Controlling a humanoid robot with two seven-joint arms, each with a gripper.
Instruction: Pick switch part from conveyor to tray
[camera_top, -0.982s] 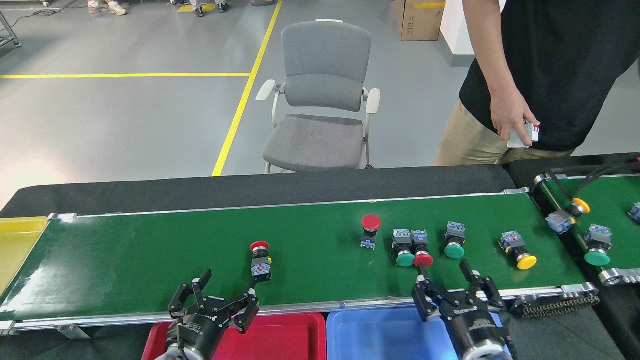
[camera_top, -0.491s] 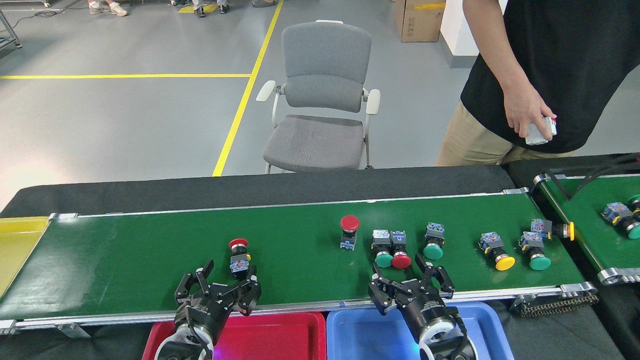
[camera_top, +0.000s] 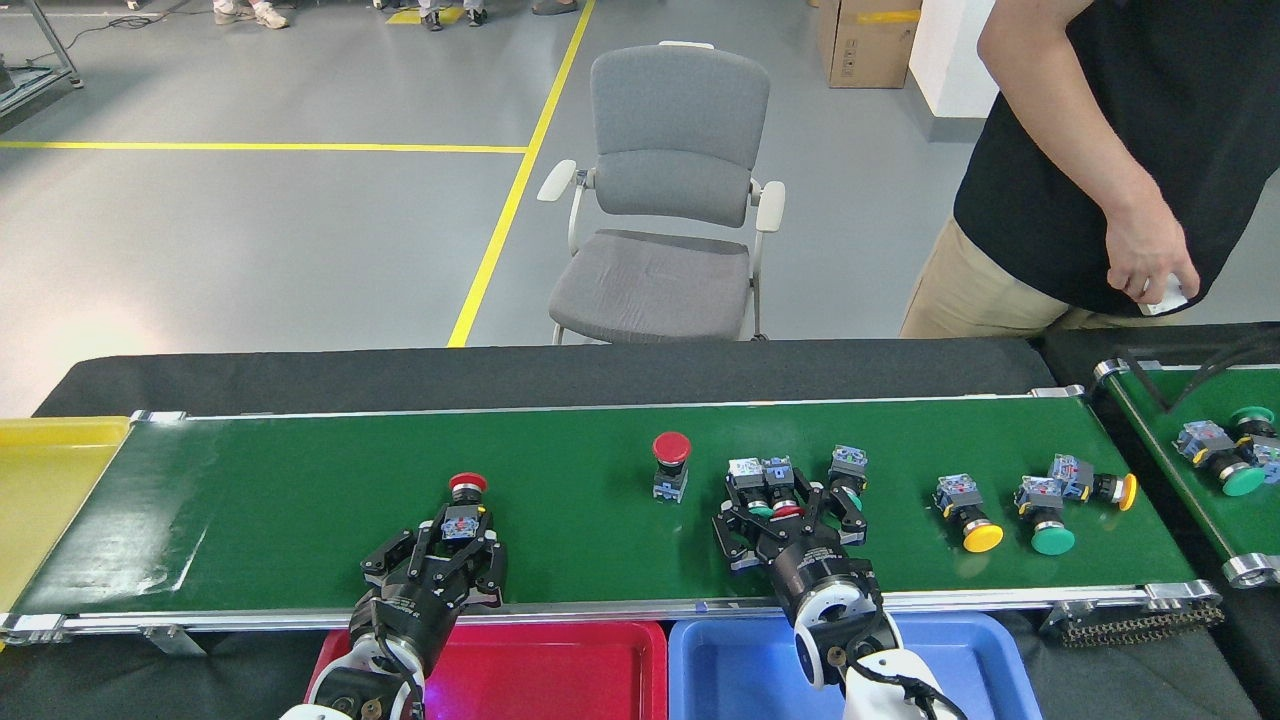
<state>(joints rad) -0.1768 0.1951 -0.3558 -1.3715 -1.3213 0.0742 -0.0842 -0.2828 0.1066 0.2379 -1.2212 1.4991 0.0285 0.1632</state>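
Two grippers work over the long glossy dark-green conveyor belt with silver edge rails (camera_top: 300, 500), both toward its near edge. The left black gripper (camera_top: 447, 548) has its fingers closed around the small red-capped pushbutton switch with a grey contact block (camera_top: 464, 508). The right black gripper (camera_top: 785, 518) is closing, fingers straddling the paired green-capped and red-capped switches (camera_top: 768, 485) lying on their sides; nothing is yet lifted. An upright red mushroom-head switch (camera_top: 670, 464) stands just left of that pair, and a yellow-capped switch (camera_top: 968, 512) and a green-capped switch (camera_top: 1043, 514) lie toward the belt's right end. A red plastic tray (camera_top: 560, 670) and a blue plastic tray (camera_top: 740, 670) sit below the near rail.

Handling judgement: the switch parts appear light, rigid moulded plastic, with smooth rounded caps likely to slip. The squarer contact block or the neck beneath the cap offers the surer hold. The touching pair risks a double pick or one part being knocked aside.
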